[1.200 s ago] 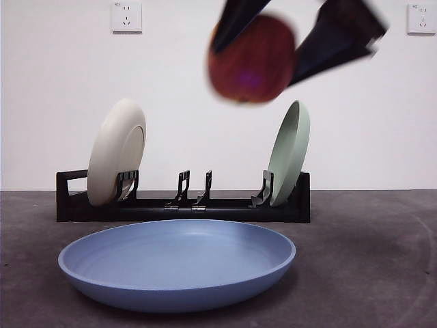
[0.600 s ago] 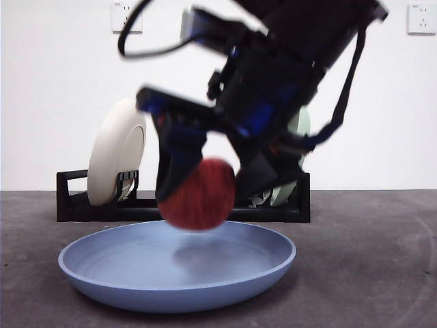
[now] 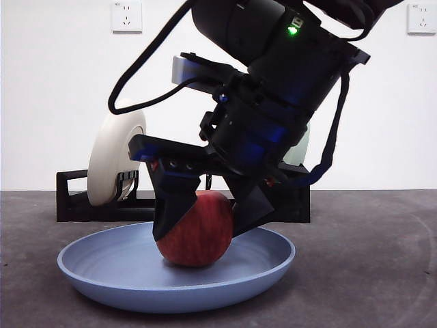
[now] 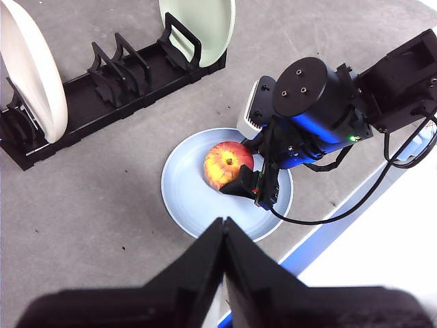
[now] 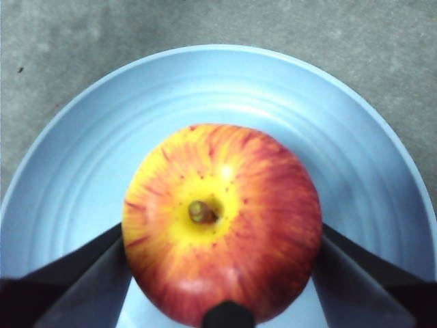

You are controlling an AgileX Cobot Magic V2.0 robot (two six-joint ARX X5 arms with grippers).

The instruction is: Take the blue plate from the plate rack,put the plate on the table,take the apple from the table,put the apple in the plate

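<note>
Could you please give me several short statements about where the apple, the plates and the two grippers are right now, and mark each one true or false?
1. The apple sits inside the blue plate, which lies flat on the table. True.
2. The right gripper has its jaws on either side of the apple. True.
3. The blue plate stands in the plate rack. False: the rack holds only the cream-white plate and the pale green plate.
4. The left gripper grips the apple. False: its jaws are shut on nothing, away from the plate.
5. The apple's stem faces upward. True.
</note>
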